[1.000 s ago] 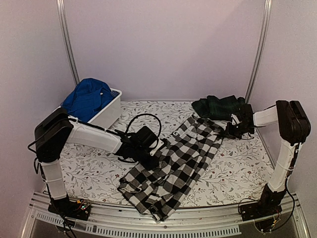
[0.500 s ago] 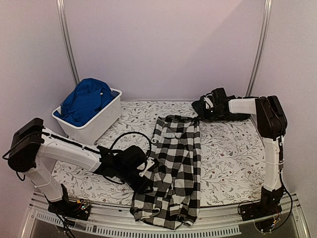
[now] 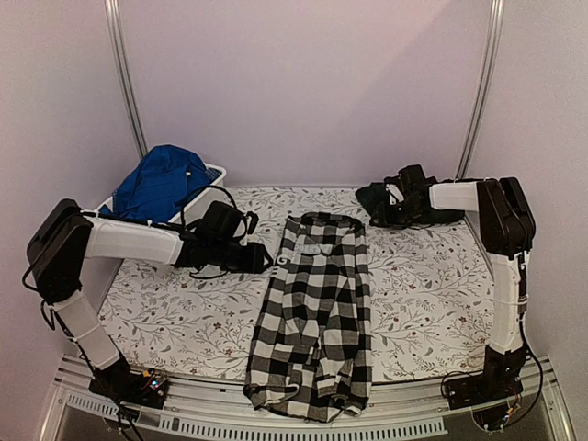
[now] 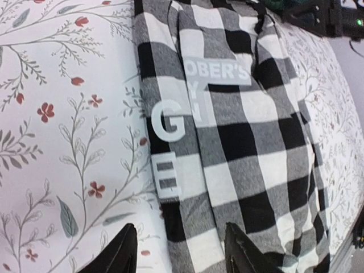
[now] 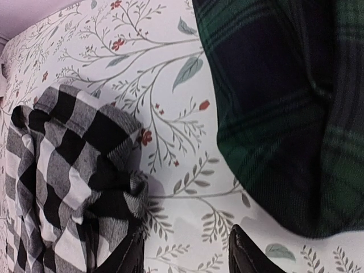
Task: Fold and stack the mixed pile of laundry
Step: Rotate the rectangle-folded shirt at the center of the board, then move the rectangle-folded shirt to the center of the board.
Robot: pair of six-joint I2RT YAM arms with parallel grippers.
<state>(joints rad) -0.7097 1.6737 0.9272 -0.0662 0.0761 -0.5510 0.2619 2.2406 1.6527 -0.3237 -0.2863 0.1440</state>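
The flower-printed table lay under everything. On it the black-and-white checked shirt stretched in a long folded strip from the near edge toward the back wall. My left wrist camera caught pale lettering along one of its folds. Left of the shirt's far end, and set further back, stood the white tub. The bright blue garment was heaped in it, rising above the rim. Right of the shirt's far end lay the dark green-navy tartan garment, bunched near the back of the table. My right wrist camera showed a band of bare printed tabletop between it and the shirt, so the two were near but not touching. My left pincer hung just left of the shirt's far half, pointing across at it. Its fingers were spread apart with nothing between them, only the shirt's edge and tabletop below. My right pincer sat to the right of the shirt's far end, at the tartan garment's nearer side. Its fingers were likewise parted and gripped nothing.
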